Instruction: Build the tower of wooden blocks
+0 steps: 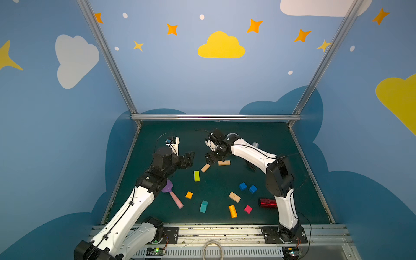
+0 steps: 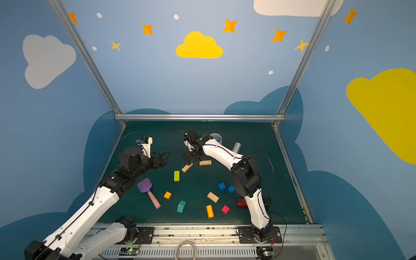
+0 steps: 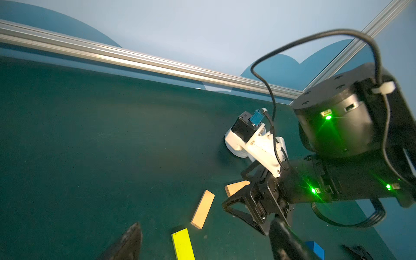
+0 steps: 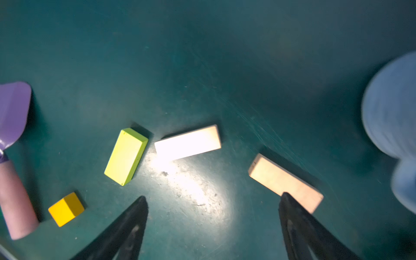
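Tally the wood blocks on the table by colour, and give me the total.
tan blocks: 3
blue blocks: 2
orange blocks: 2
yellow-green block: 1
teal block: 1
pink block: 1
Total: 10

Wood blocks (image 1: 234,197) lie scattered on the table (image 1: 258,132) — spatula (image 1: 172,195) at left, can (image 1: 267,202) at right.

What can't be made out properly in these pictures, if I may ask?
- White mug: mostly behind the right arm in the top left view; a blur in the right wrist view.
- Red shiny cylinder: partly behind the right arm in both top views.
- One blue cube: left wrist view, cut off by the bottom edge.
- Purple spatula: in a top view, head partly under the left arm.
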Controlling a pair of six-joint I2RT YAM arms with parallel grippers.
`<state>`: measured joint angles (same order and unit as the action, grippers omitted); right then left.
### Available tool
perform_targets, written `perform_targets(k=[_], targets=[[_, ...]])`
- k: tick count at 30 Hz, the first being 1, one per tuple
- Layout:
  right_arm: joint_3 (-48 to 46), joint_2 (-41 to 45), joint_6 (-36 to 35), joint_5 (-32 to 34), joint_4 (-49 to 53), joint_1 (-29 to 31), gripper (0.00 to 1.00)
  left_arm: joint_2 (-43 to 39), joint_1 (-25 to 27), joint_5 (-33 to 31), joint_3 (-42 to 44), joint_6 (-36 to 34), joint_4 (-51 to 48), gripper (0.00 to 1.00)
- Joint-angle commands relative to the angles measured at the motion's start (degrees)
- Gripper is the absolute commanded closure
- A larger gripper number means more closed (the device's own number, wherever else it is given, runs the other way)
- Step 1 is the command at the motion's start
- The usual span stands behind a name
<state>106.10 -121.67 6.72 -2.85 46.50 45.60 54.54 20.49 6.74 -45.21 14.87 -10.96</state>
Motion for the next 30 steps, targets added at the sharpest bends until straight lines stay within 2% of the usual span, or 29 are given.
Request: perform_targets(k=[1,6,10,30], targets=[[3.0,-2.6,-4.5,-2.8,2.2,0.8,0.11,0.4,0.3,-0.9,-0.9,-0.4,-1.7,0.12],[7.0,-6.1,-4.9,-3.4,3.7,1.9,0.11,0.0,0.6,-2.3,-1.5,-0.9,-3.0,0.12],[9.5,-8.9,-5.2,-1.4,4.9,2.8,0.11,-0.9,0.8,-3.2,-1.3,-1.1,-3.2,0.12],[10.0,-13.5,-5.2,2.2,3.2,3.7,0.11,-1.9,1.7,-4.9,-0.9,-1.2,-3.5,0.13]])
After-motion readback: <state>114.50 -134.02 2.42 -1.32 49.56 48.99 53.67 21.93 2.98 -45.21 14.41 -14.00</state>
